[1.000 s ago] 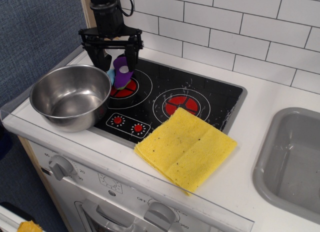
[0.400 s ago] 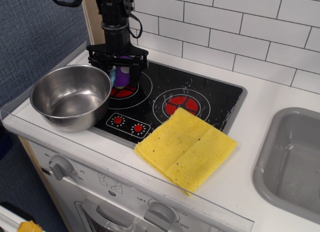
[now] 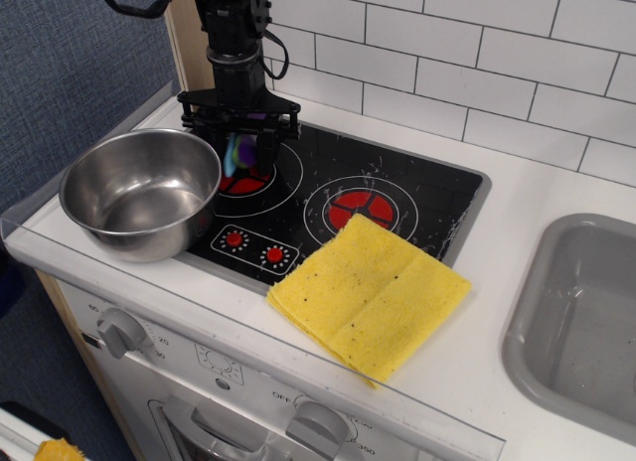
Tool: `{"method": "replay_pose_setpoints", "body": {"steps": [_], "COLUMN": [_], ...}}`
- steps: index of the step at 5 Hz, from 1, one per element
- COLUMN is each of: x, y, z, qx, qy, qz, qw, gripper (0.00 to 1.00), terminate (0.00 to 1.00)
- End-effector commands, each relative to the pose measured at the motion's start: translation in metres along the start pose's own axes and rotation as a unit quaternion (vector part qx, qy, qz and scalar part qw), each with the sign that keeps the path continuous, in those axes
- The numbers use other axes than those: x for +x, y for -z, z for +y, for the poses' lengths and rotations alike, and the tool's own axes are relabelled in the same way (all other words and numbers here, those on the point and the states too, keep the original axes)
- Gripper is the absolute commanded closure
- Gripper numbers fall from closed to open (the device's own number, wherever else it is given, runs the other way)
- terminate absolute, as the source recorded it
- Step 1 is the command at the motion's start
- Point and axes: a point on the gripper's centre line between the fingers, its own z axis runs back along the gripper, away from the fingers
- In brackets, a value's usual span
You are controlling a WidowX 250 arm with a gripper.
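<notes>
Our hand (image 3: 239, 151) hangs low over the left burner (image 3: 248, 175), fingers spread around a small purple-and-blue object (image 3: 239, 153); we cannot tell whether they touch it. A steel bowl (image 3: 139, 191) sits just left, a yellow cloth (image 3: 370, 293) lies on the worktop (image 3: 517, 203) well right.

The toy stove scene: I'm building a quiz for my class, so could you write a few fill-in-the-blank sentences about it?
1. The cloth lying partly over the stovetop is ____ in colour.
2. The bowl at the stove's left edge is made of ____.
3. The gripper is lowered around a small purple object on the ____ burner.
4. At the right edge of the counter sits a grey ____.

Missing words: yellow; metal; left; sink
</notes>
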Motion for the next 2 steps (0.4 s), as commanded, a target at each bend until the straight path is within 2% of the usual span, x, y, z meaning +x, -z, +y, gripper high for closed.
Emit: {"method": "replay_pose_setpoints", "body": {"steps": [1, 2], "x": [-0.004, -0.004], "y": [-0.062, -0.083], "z": [0.001, 0.004], "qx": [-0.01, -0.017], "qy": [0.034, 0.044], "qz": [-0.07, -0.094], "qw": [0.9969, 0.9944], "gripper": [1.0, 1.0], "terminate": [0.0, 0.0]}}
